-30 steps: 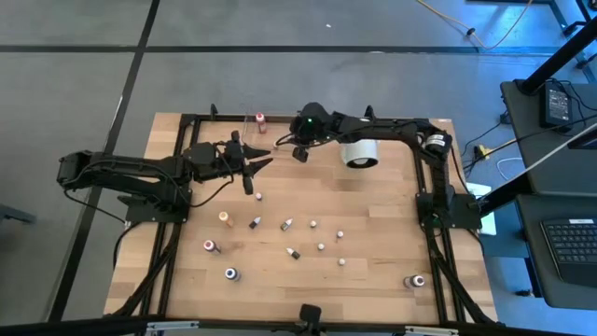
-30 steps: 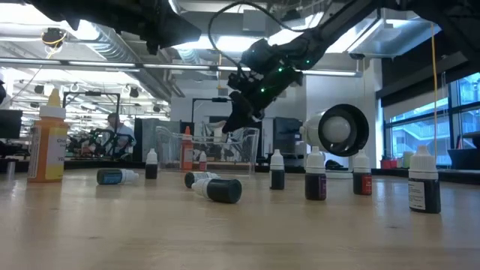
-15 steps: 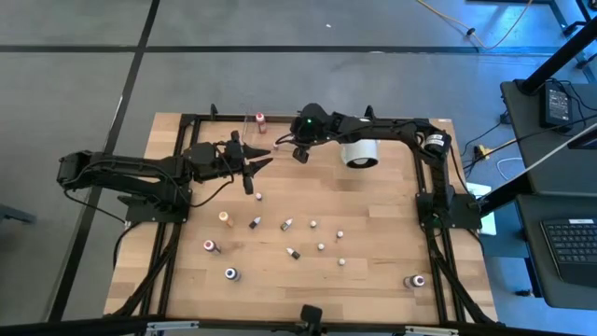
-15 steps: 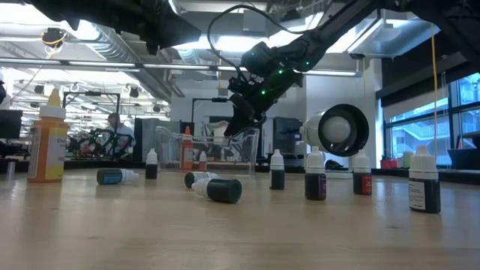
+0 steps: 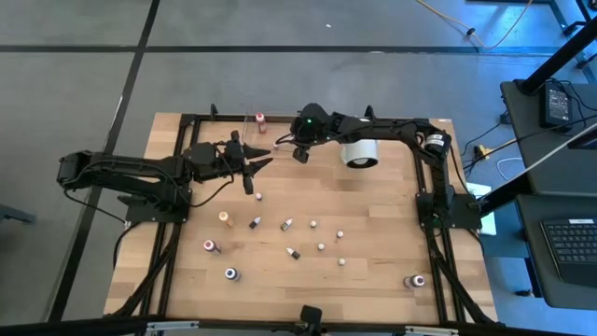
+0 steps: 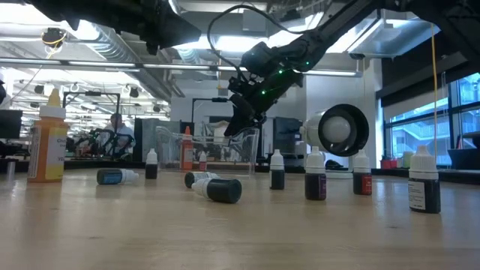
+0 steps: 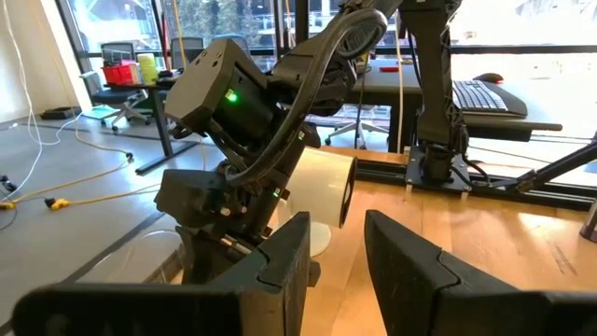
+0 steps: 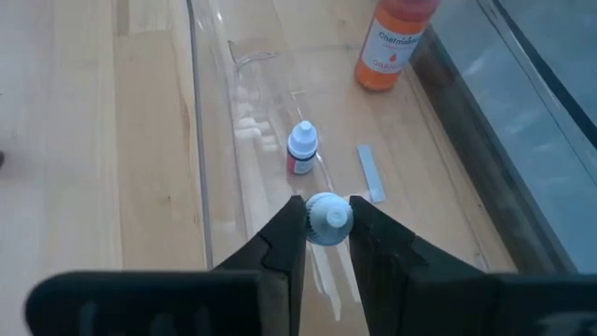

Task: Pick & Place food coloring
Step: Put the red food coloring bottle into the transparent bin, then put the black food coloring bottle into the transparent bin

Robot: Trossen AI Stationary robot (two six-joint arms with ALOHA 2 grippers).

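Note:
My right gripper [image 8: 326,221] hangs over the clear tray [image 8: 199,140] at the table's far edge, shut on a tiny food coloring bottle with a pale cap [image 8: 328,217]. On the tray floor stand another small bottle [image 8: 301,149] and an orange bottle [image 8: 396,42]. Several more food coloring bottles [image 5: 286,224] stand or lie scattered on the wood nearer the front. My left gripper [image 5: 266,161] waits level above the table's left half, pointing at the right arm. Its fingers [image 7: 289,257] are apart with nothing between them. My right gripper pinches the small bottle at its pale cap [image 8: 329,211] between the two fingertips. The fingers slant down from the table's right side. The bottle hangs clear above the tray floor; its body is hidden beneath the cap and fingers.
A big white cylinder [image 5: 359,154] lies at the back, right of the tray. A tall yellow bottle [image 6: 47,139] stands at the left of the low view. Black frame rails [image 5: 424,201] run along the table's sides. Bare wood lies between the scattered bottles and the tray.

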